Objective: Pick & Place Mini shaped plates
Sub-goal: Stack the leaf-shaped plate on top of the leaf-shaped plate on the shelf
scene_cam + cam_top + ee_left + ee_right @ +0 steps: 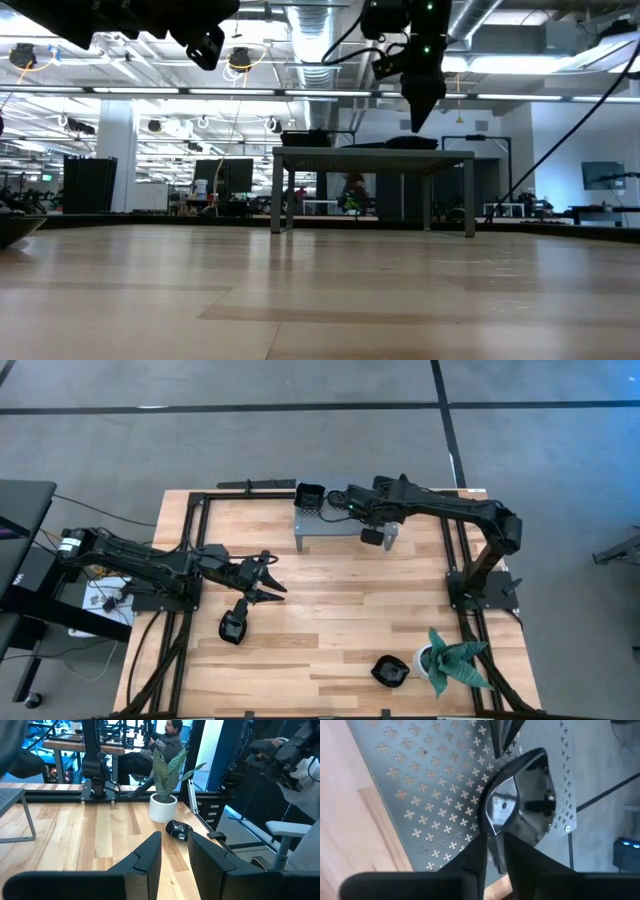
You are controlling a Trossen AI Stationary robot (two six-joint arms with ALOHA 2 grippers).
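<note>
Left gripper hovers mid-table, fingers apart, empty; one plate lies just below it. On the shelf, right gripper has just let go of the rim of a black plate (fingers barely parted). Risk: easing open near the shelf's far corner, plate could slide off.

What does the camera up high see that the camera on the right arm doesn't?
Only the high view shows both arms, the left hand over the wooden table, a black plate beside it, another black plate near the green plant, and a square plate at the shelf's end. Only the right wrist view shows the cross-shaped holes and the right hand opening at a shiny plate's rim. Both show the grey shelf.
</note>
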